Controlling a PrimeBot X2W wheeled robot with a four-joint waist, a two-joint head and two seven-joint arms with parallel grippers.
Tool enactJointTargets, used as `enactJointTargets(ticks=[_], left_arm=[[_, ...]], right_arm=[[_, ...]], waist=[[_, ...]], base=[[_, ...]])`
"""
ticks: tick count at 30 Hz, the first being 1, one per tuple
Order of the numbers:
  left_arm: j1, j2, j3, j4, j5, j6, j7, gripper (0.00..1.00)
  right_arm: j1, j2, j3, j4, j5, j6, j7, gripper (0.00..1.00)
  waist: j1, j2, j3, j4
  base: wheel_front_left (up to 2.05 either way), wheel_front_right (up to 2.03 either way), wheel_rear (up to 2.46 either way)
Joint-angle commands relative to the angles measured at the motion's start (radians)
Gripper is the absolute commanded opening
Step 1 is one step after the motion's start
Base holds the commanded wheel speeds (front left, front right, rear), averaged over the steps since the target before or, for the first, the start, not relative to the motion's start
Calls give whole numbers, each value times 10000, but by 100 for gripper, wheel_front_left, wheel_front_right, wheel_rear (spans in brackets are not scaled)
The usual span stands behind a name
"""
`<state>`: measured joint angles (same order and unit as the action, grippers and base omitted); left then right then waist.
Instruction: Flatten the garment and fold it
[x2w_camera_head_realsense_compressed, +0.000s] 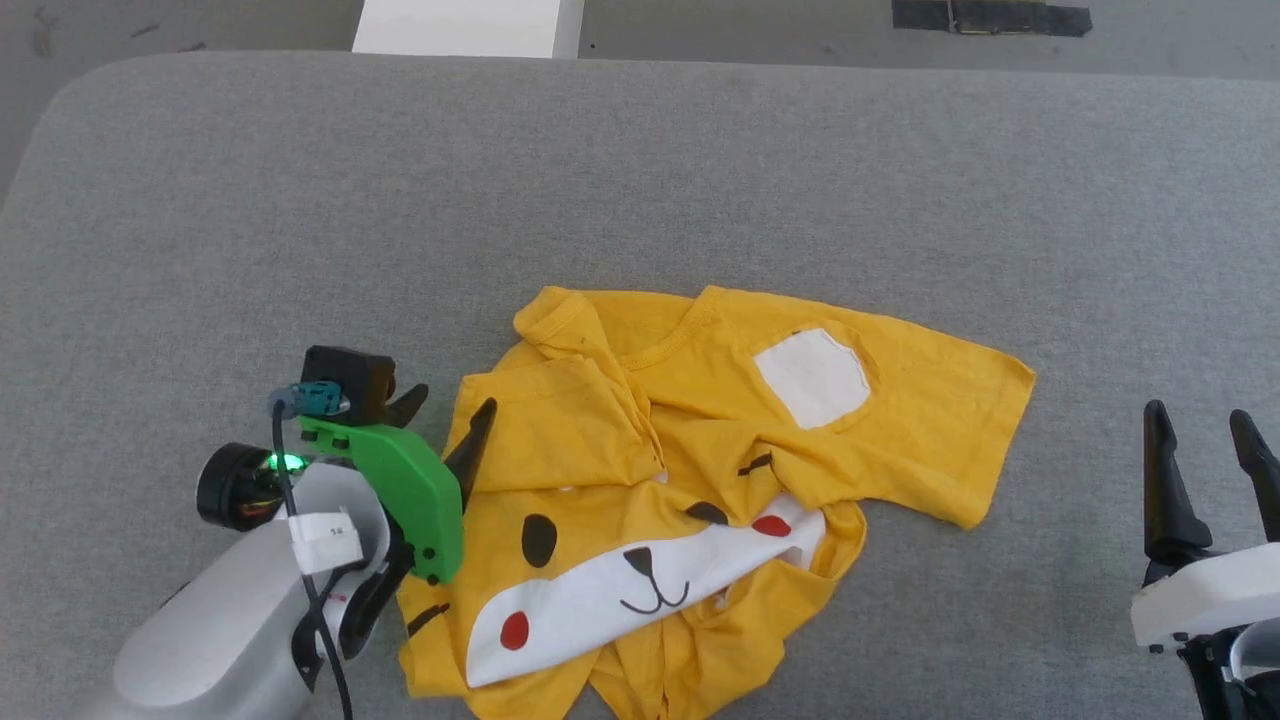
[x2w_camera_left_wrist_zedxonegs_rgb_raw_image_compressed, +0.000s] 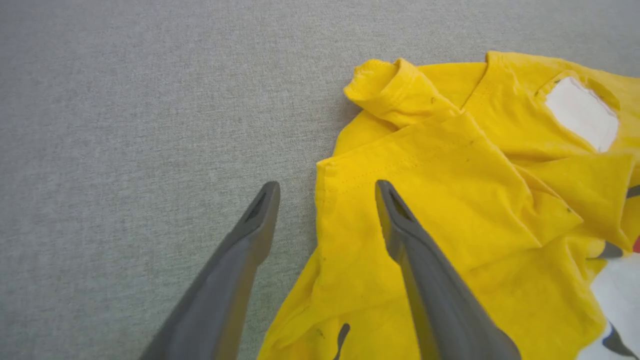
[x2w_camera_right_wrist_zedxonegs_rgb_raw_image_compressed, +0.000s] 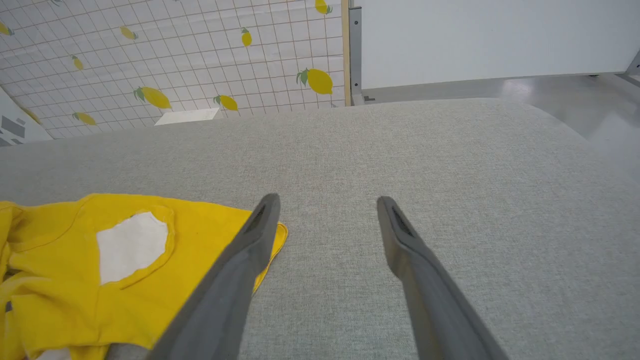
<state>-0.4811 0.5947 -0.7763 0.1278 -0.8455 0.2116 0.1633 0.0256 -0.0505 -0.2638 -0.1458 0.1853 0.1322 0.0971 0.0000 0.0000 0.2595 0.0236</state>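
Bunching risk: the garment (x2w_camera_head_realsense_compressed: 900, 420) lies crumpled on the grey pad (x2w_camera_head_realsense_compressed: 640, 170), the left gripper (x2w_camera_head_realsense_compressed: 455, 398) spread empty astride its left sleeve edge and the right gripper (x2w_camera_head_realsense_compressed: 1197, 410) spread empty well off its right side, so closing here could pinch overlapped layers.

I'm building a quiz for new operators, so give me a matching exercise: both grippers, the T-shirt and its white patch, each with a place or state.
1 left gripper
2 right gripper
3 T-shirt
4 white patch

A crumpled on the grey surface
B open, off to the shirt's side
C open, straddling the shirt's edge
D near the collar

Pairs: 1-C, 2-B, 3-A, 4-D
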Motion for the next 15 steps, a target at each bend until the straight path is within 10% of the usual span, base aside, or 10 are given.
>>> enactJointTargets(ticks=[1,6,7,8,15], left_arm=[[-134,-107,-38,109,-54,-88,36,100],[-171,-356,-98,711,-152,-274,-83,91],[-208,-418,-84,873,-177,-336,-154,26],[-255,-480,-76,1019,-192,-419,-239,0],[-587,-732,422,1337,-326,-565,-1146,0]], right_arm=[[12,3,4,-69,-73,-15,34,100],[25,3,47,-137,-65,-15,81,100],[21,3,50,-152,-59,-15,89,100],[16,3,51,-165,-55,-15,96,100],[2,3,-47,-223,-43,-15,151,100]], waist=[[0,0,15,-28],[0,0,56,-96],[0,0,77,-105],[0,0,96,-109],[0,0,101,-52]], base=[[0,0,0],[0,0,0],[0,0,0],[0,0,0],[0,0,0]])
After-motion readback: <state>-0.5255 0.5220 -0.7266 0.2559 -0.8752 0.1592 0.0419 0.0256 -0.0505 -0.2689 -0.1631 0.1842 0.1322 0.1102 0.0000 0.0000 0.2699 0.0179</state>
